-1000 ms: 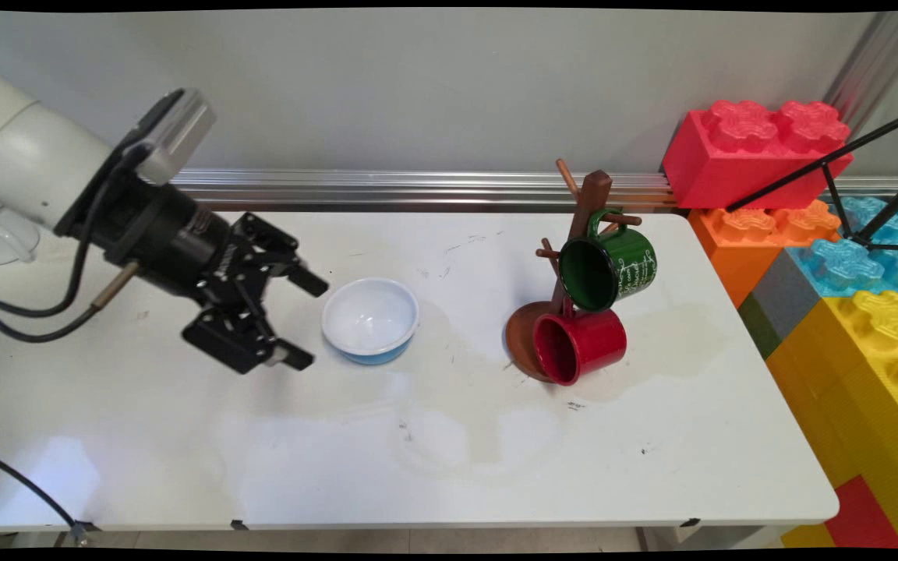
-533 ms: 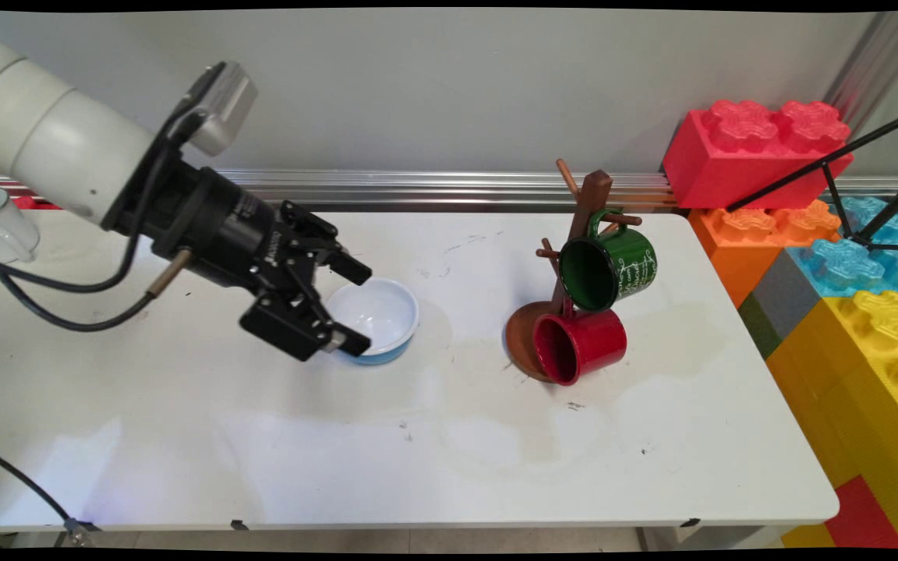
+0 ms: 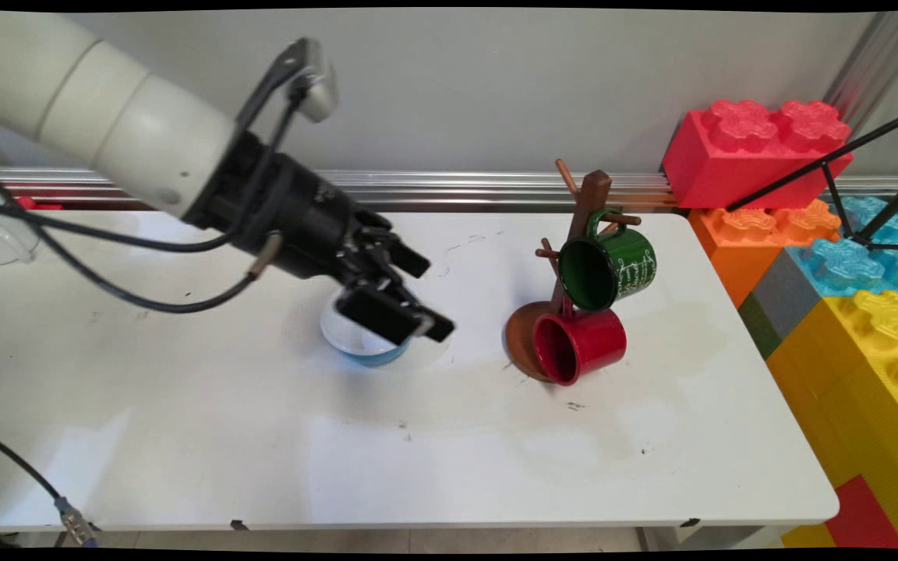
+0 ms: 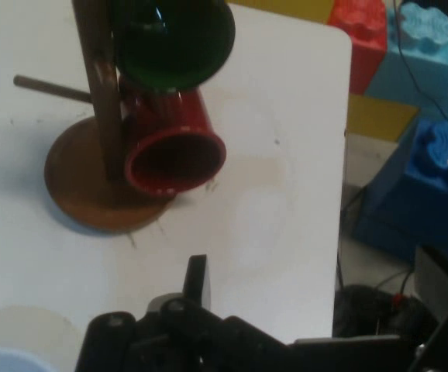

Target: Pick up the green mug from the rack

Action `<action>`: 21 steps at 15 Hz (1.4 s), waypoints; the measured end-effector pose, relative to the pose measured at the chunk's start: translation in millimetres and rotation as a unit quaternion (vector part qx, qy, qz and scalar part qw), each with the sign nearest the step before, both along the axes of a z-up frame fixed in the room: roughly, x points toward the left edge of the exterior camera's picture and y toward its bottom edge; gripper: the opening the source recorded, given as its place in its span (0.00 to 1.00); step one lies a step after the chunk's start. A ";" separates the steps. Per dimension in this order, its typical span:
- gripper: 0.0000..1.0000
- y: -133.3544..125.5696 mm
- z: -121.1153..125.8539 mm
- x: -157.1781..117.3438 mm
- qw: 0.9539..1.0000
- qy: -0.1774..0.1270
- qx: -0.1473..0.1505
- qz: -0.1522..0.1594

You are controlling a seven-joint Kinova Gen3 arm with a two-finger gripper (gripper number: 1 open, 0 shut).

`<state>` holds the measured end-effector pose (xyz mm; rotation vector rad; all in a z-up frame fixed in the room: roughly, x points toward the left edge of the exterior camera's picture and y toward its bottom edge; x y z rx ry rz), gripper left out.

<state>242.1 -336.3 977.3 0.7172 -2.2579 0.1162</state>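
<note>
Jaws of your gripper (image 3: 422, 292) stand open and empty, hovering above the blue-and-white bowl (image 3: 355, 343) near the table's (image 3: 184, 436) middle. Toward the table's far right corner you'll see the wooden mug tree (image 3: 574, 257) carrying 2 mugs: a green mug (image 3: 609, 269) above, a red mug (image 3: 580, 343) below.
</note>
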 end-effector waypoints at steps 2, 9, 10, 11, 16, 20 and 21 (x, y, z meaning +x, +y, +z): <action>1.00 -5.9 8.3 -22.9 1.000 -0.001 0.005 0.017; 1.00 -24.7 25.1 -90.0 0.996 -0.004 0.040 0.085; 1.00 -27.3 25.3 -100.0 0.994 -0.003 0.046 0.096; 1.00 -29.9 24.6 -109.3 0.993 -0.003 0.051 0.106; 1.00 -39.5 15.5 -135.9 0.988 -0.003 0.066 0.138; 1.00 -45.9 2.6 -149.7 0.985 -0.005 0.074 0.158; 1.00 -48.0 -2.8 -153.5 0.983 -0.005 0.076 0.164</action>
